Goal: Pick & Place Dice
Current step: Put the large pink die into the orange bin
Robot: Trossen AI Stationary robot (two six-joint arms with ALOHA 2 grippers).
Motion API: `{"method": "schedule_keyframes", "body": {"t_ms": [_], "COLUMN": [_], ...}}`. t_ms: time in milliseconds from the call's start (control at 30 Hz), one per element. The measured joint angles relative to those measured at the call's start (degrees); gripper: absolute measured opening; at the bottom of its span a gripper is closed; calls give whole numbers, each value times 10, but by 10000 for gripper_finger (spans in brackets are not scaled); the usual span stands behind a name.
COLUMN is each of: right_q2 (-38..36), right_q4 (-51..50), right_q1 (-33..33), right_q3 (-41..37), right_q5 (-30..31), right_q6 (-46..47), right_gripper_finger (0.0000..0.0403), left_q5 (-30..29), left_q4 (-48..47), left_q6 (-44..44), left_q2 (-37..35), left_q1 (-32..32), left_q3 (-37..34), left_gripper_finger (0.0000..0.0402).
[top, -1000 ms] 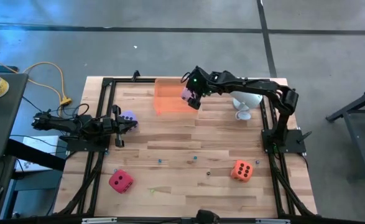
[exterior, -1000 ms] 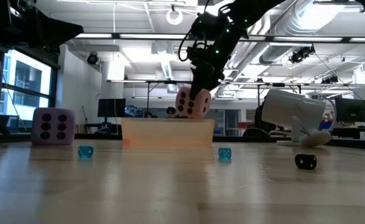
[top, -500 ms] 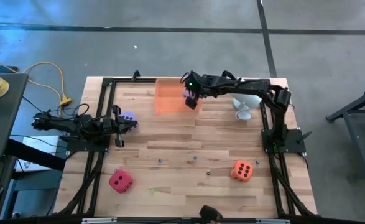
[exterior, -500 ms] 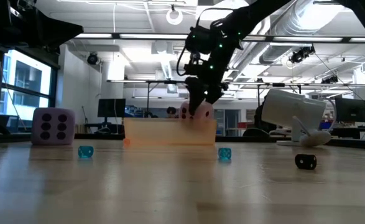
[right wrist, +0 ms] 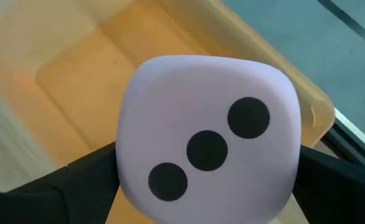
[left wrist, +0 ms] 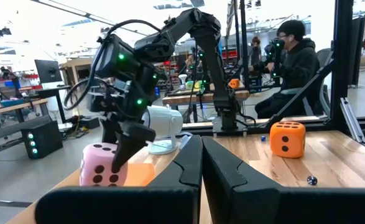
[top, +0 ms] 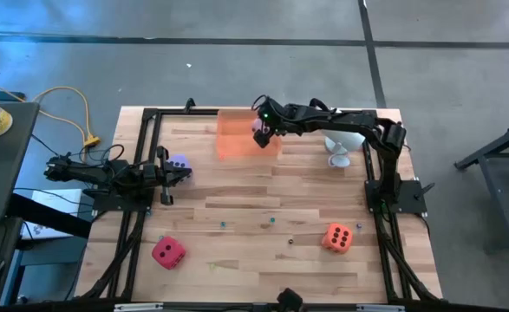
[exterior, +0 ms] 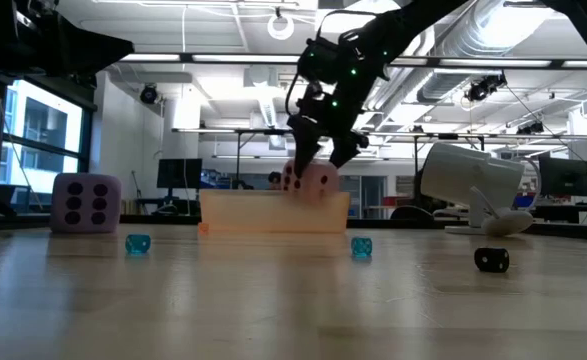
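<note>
Pink die (exterior: 309, 181) lowered into orange tray (exterior: 273, 213), right hand (exterior: 323, 158) spread above, white lamp (exterior: 470, 180) beside

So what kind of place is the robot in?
Probably a robotics lab or workshop: bare pipes and ducts under the ceiling, more robot arms on benches, and a person working at one behind the wooden table.

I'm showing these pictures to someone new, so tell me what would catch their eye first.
First the right claw, open above the orange tray at the table's far edge, with the pink die still held between its spread fingers. Next the loose dice: the orange die near the front right, the red die at the front left, and the lavender die by the left claw, which waits shut at the table's left side.
</note>
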Motion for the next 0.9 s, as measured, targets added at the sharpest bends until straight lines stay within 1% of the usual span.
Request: {"method": "schedule_keyframes", "body": {"t_ms": [300, 500, 533, 633, 700, 900], "right_q2": [0, 0, 0, 0, 0, 0], "right_q4": [4, -12, -17, -21, -31, -48], "right_q1": [4, 24, 29, 45, 53, 67], "right_q3": [0, 0, 0, 0, 0, 0], "right_q5": [0, 3, 15, 89, 127, 140], "right_q6": [34, 34, 34, 33, 35, 76], "right_gripper_finger": [399, 399, 399, 399, 399, 399], "left_q5": [0, 0, 0, 0, 0, 0], "left_q4": [0, 0, 0, 0, 0, 0], "left_q6": [0, 0, 0, 0, 0, -2], "left_q2": [0, 0, 0, 0, 0, 0], "left_q1": [0, 0, 0, 0, 0, 0], "left_q3": [0, 0, 0, 0, 0, 0], "left_gripper_finger": [0, 0, 0, 0, 0, 0]}}
